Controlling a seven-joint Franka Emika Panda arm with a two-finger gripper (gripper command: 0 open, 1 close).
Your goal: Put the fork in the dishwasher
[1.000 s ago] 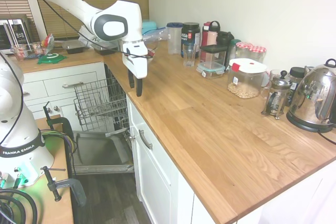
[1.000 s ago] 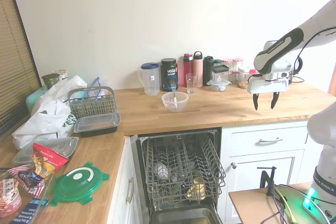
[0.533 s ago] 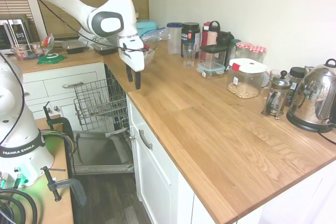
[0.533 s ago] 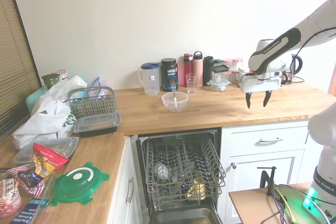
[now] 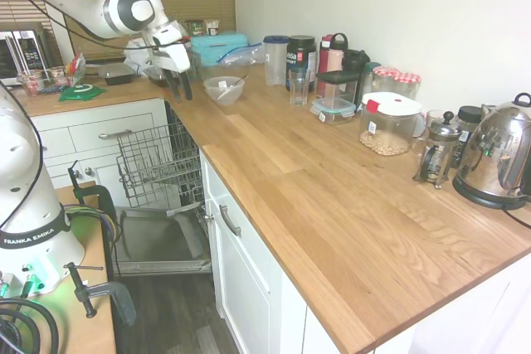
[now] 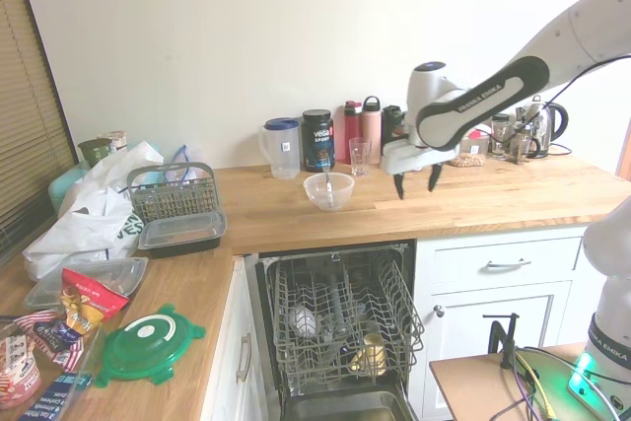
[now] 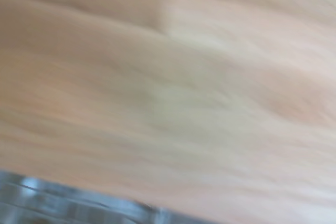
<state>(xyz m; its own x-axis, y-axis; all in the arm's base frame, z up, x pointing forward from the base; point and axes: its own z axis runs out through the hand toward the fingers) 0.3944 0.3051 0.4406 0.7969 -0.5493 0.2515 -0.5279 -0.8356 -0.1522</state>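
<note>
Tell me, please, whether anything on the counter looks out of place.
Only the fork: it stands in the bowl on the counter, not in the open dishwasher. Nothing looks spilled or broken.

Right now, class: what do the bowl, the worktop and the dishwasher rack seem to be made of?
Bowl: probably clear glass or plastic, see-through. Worktop: wood, visible grain and plank joints, satin sheen. Dishwasher rack: grey wire, likely coated metal.

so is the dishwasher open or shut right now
Open. The dishwasher has its door dropped down, and its wire rack is slid out past the cabinet fronts, with a few items sitting in it.
</note>
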